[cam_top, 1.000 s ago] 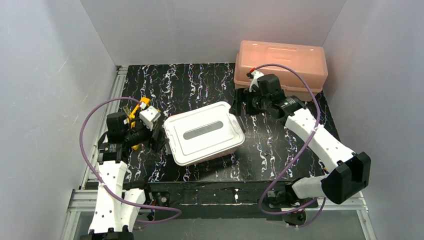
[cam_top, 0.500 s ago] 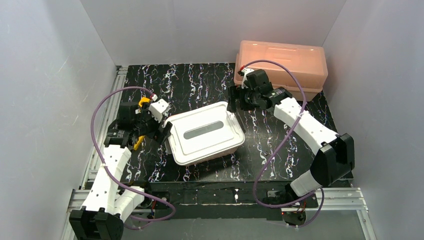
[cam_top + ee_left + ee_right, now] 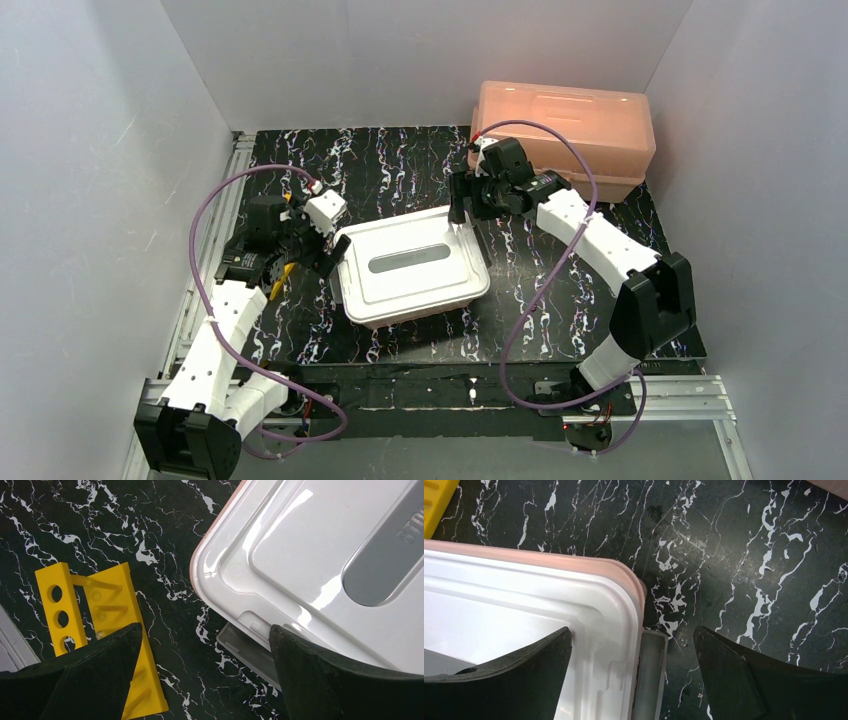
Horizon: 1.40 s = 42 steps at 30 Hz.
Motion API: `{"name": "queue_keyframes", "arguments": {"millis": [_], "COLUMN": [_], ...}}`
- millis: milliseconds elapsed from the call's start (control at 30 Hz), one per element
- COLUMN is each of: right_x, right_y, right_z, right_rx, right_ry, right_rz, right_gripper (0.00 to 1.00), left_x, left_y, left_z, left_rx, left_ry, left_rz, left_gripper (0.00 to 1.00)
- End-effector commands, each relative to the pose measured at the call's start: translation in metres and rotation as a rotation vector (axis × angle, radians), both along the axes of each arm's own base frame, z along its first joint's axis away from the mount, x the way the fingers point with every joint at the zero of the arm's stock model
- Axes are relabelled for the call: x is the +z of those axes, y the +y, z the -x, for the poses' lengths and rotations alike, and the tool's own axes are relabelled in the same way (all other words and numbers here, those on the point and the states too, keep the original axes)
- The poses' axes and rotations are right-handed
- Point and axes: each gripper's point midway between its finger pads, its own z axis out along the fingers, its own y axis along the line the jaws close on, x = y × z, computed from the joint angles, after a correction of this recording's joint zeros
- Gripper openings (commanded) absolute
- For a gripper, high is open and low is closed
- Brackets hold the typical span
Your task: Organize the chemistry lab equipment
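Of the chemistry lab equipment, a yellow holed test-tube rack (image 3: 107, 645) lies flat on the black marbled table. In the top view only a sliver of the rack (image 3: 281, 277) shows under my left arm. My left gripper (image 3: 205, 630) is open, hovering between the rack and the left end of the white-lidded tub (image 3: 410, 265). One finger is over the rack and the other over the lid's grey latch (image 3: 245, 652). My right gripper (image 3: 633, 630) is open too and straddles the tub's far right edge above its grey latch (image 3: 651, 675). Neither gripper holds anything.
A second pink tub (image 3: 565, 125) with a pink lid stands at the back right, just behind my right arm. The white-lidded tub's pink rim (image 3: 636, 587) shows under the lid. White walls enclose the table on three sides.
Both arms have reached in toward the white-lidded tub. The left gripper moved farther away; the right gripper moved left to the tub's far right edge. Both stayed open.
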Motion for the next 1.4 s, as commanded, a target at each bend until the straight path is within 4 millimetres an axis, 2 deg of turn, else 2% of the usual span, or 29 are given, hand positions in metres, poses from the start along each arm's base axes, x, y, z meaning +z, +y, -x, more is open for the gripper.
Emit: {"name": "queue_keyframes", "arguments": {"millis": [0,400,633,800,933,1100,1367], "right_x": [0.008,0.005,0.006,0.004,-0.006,-0.019,-0.020], "right_y": [0.010,0.010,0.011,0.007,0.002,-0.009,-0.039], "right_z": [-0.018,-0.036,-0.040,-0.041,-0.039,-0.032,-0.015], "right_rx": [-0.008,-0.040,-0.054,-0.069,-0.078,-0.108,-0.209], "right_ry": [-0.044,-0.063,-0.061,-0.064,-0.047,-0.013,-0.027], "right_rz": [-0.008,0.028,0.034,0.051,0.078,0.122,0.164], "right_gripper": [0.98,0.98,0.98,0.98,0.98,0.98,0.98], "left_x": [0.018,0.028,0.027,0.019,0.011,0.002,0.023], "left_y": [0.008,0.013,0.005,0.006,0.012,0.015,0.017], "left_z": [-0.009,-0.017,-0.022,-0.035,-0.039,-0.032,-0.022], "left_rx": [0.063,0.135,0.100,0.109,0.126,0.139,0.192], "left_ry": [-0.047,-0.029,-0.028,-0.012,-0.011,0.001,-0.020], "left_rz": [-0.017,-0.001,0.022,-0.001,-0.031,-0.036,0.010], "left_gripper": [0.98,0.98,0.98,0.98,0.98,0.98,0.98]}}
